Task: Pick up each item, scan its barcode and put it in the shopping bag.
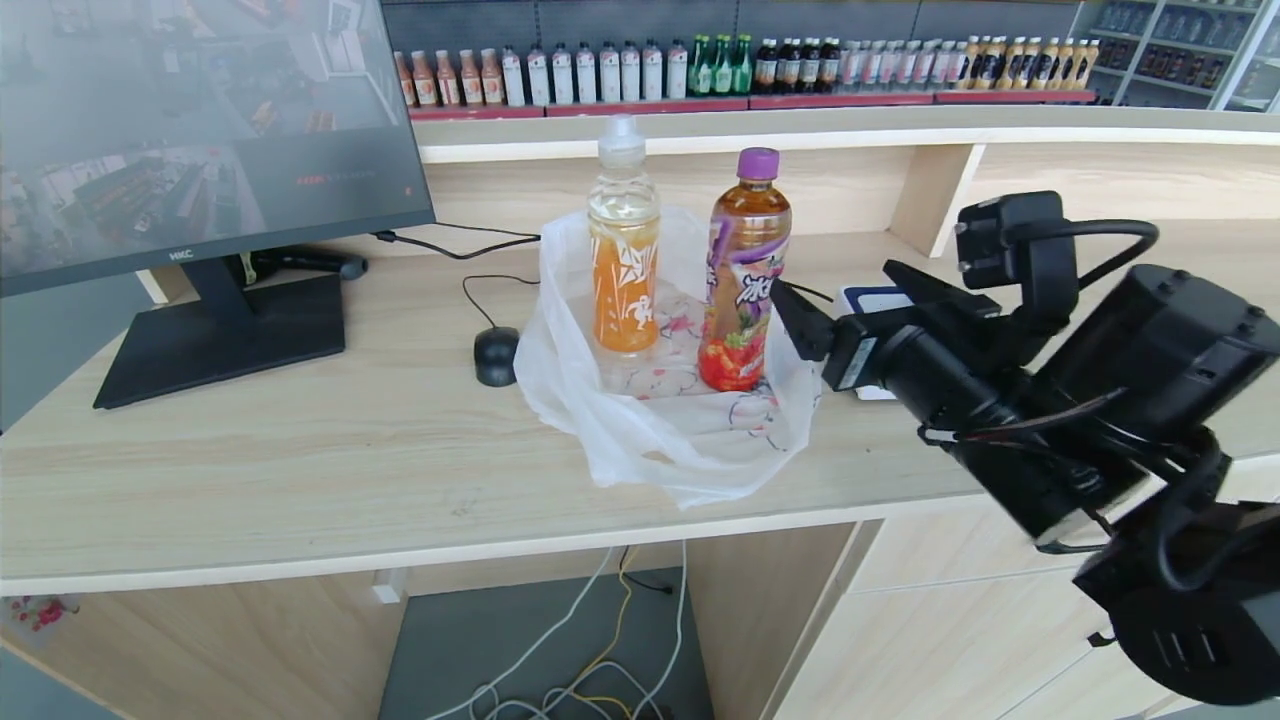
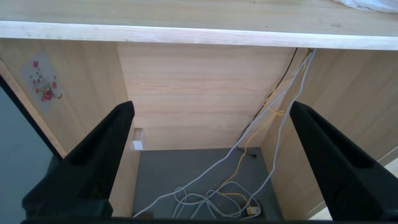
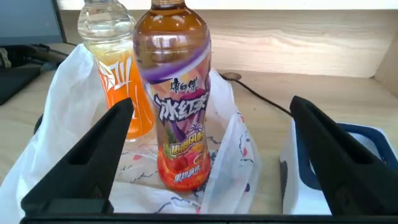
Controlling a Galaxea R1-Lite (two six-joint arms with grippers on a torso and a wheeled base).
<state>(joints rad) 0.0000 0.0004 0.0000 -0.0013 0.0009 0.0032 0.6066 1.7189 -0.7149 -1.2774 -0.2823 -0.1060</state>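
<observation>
Behind the wide right pincer [image 1: 832, 280] a white device [image 1: 870, 298] half hides; left pincer [image 2: 211, 106] wide.

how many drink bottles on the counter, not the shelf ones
2. The orange-label bottle stands upright in the shopping bag, on its left side. The purple-cap bottle stands upright just right of it in the same bag. None seems hidden.

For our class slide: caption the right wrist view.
Open right gripper faces the tea bottle and orange bottle standing in the shopping bag.
</observation>
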